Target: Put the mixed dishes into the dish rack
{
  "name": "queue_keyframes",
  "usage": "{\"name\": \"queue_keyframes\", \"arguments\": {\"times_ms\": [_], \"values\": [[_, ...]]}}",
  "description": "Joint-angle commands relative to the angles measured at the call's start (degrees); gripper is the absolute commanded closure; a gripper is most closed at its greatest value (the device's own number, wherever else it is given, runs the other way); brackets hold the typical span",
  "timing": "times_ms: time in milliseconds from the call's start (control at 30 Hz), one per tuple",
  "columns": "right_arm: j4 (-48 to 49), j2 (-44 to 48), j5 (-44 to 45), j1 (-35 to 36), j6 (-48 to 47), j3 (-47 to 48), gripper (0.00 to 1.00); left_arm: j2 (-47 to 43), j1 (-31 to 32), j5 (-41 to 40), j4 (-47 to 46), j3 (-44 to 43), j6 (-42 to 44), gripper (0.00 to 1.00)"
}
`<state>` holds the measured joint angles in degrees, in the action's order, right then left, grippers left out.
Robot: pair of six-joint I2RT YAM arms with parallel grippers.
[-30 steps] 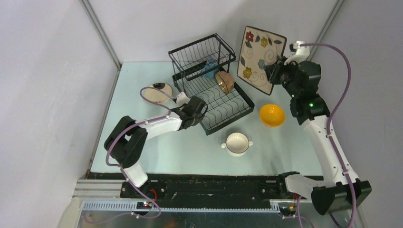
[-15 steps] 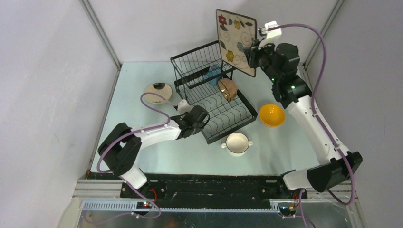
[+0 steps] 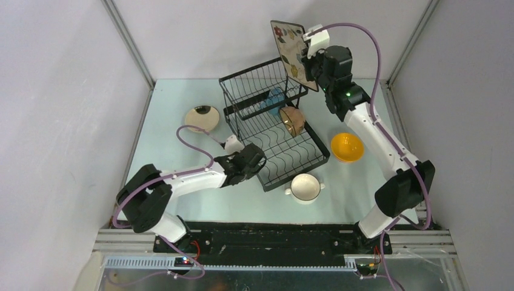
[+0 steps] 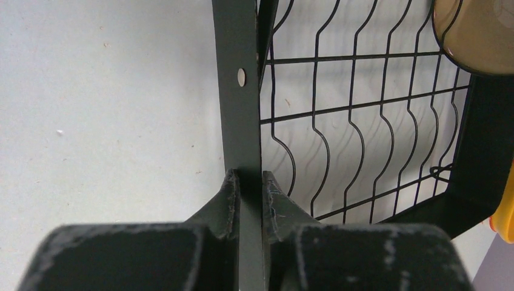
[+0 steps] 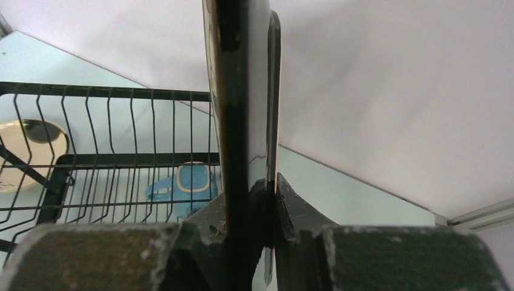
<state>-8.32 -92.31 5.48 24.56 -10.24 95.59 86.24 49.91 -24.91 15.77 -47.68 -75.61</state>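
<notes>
Currently: square cream floral plate [image 3: 288, 43], upper centre, carried on edge, rim pinched by right gripper [image 5: 253, 188], likely for slotting upright into black wire dish rack [image 3: 297, 170] below; left gripper [image 4: 248, 188] clenched on rack's left rim, apparently steadying it.

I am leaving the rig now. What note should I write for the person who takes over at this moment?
Left end effector: shut on the dish rack, on its left frame bar.
Right end effector: shut on the square floral plate, held on edge, raised by the rack's far side.
Done: blue mug in the lower tray, beneath the raised basket; brown bowl standing in the lower tray.
To do: slot the square plate in; then yellow bowl, white two-handled cup and round cream plate, all on the table around the rack.
</notes>
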Motion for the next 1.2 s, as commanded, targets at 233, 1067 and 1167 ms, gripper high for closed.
{"name": "queue_keyframes", "arguments": {"times_ms": [233,1067,1167], "values": [[17.3,-1.8,3.5,2.2,-3.7,10.7,1.00,-6.0,2.0,1.0,-6.9,0.5,-1.2,0.49],[16.6,-7.2,7.4,3.6,-0.7,10.7,1.00,-16.5,0.5,-5.1,-0.9,2.1,2.3,0.44],[16.6,-7.5,7.5,3.6,-0.5,10.1,1.00,-17.7,0.2,-5.9,-0.3,2.4,2.8,0.44]]}}
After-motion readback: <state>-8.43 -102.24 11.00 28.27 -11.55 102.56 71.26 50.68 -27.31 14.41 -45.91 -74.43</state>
